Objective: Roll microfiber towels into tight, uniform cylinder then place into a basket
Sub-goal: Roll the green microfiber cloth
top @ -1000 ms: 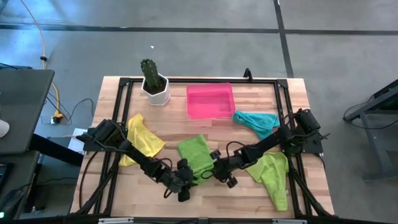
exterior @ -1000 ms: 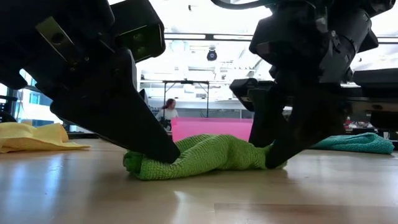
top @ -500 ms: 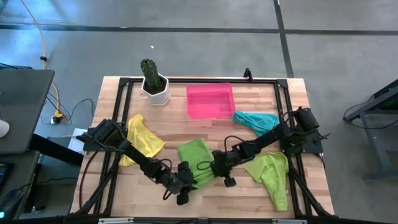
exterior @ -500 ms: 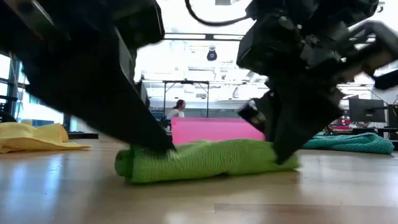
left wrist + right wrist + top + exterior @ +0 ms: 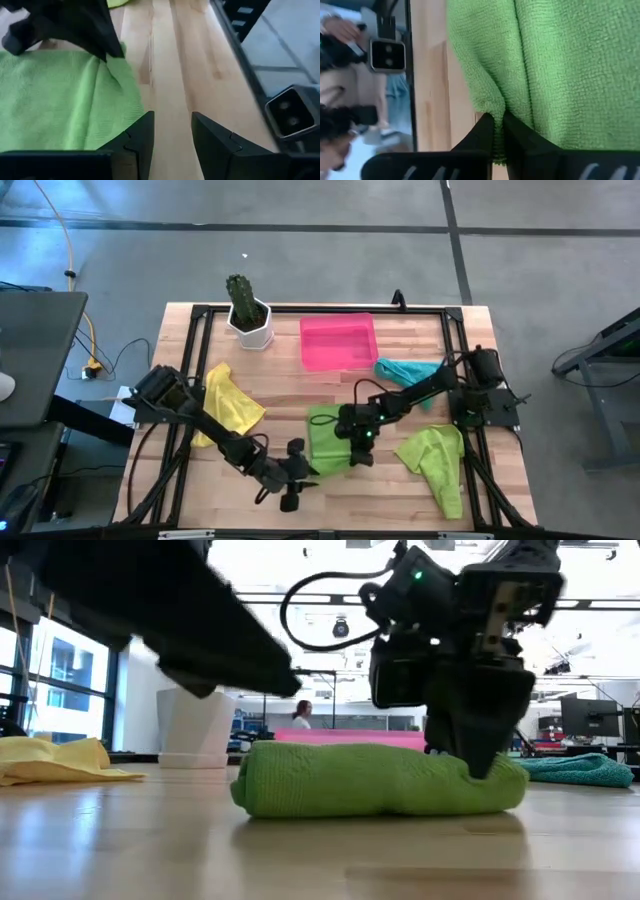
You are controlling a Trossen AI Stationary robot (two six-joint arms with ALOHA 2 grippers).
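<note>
A lime green microfiber towel (image 5: pixel 326 444) lies folded into a thick pad (image 5: pixel 375 780) on the wooden table near its front middle. My right gripper (image 5: pixel 352 432) is shut on the towel's right end. My left gripper (image 5: pixel 293 483) hovers open at the towel's near left corner, raised above it in the low view (image 5: pixel 255 655). Bare wood shows between its fingers (image 5: pixel 172 135). The pink basket (image 5: pixel 338 340) stands at the far middle. A yellow towel (image 5: pixel 230 405), a teal towel (image 5: pixel 412 376) and a second lime green towel (image 5: pixel 436 463) lie spread on the table. My right gripper pinches a folded ridge of the green towel at its right end (image 5: pixel 492 107) between its two shut fingers. It comes slanting down from the table's far right. The towel rests on the table below the fingers (image 5: pixel 480 755), bunched up where it is pinched.
A white pot with a green cactus (image 5: pixel 248 312) stands at the far left beside the basket. A black frame (image 5: pixel 455 320) runs around the table's edges. Bare wood (image 5: pixel 385 495) lies along the front, between the green towel and the second lime one.
My right gripper has rolled about its wrist and shut on the green towel's right end. My left gripper has risen off the towel. The towel has gone from a low lumpy roll to a thicker, more compact pad.
</note>
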